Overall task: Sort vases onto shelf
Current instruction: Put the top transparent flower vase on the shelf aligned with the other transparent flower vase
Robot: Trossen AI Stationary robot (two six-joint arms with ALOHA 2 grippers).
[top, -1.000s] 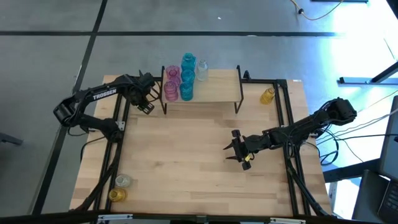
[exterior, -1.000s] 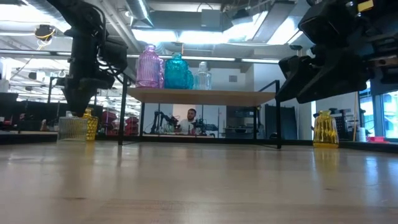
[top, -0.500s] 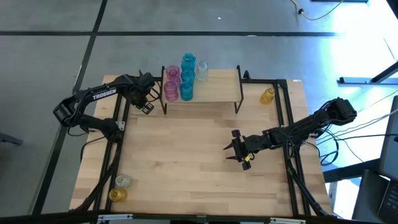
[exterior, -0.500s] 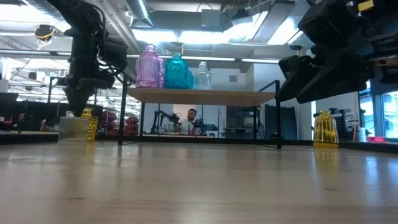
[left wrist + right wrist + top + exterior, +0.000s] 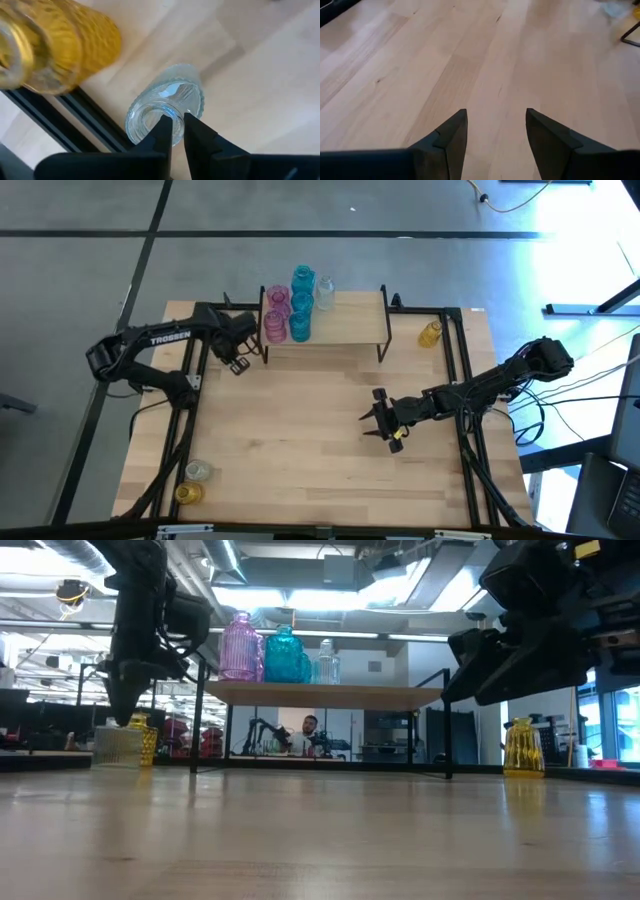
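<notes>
Shelf (image 5: 340, 326) at 12 o'clock: six vases (image 5: 291, 308) up, clustered at its 9 o'clock end. Left on tabletop (image 5: 300, 430): amber vase (image 5: 430, 333) at 2 o'clock, clear vase (image 5: 198, 471) and yellow vase (image 5: 187, 493) at 7 o'clock. Left gripper (image 5: 238, 367) beside shelf, fingers together, empty. Right gripper (image 5: 380, 420) mid-tabletop, fingers apart, empty.

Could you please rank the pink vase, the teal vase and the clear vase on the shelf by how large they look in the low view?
1. pink vase and teal vase: close in size, the pink slightly taller.
2. clear vase: clearly smallest, though it may stand farther back on the shelf.
</notes>
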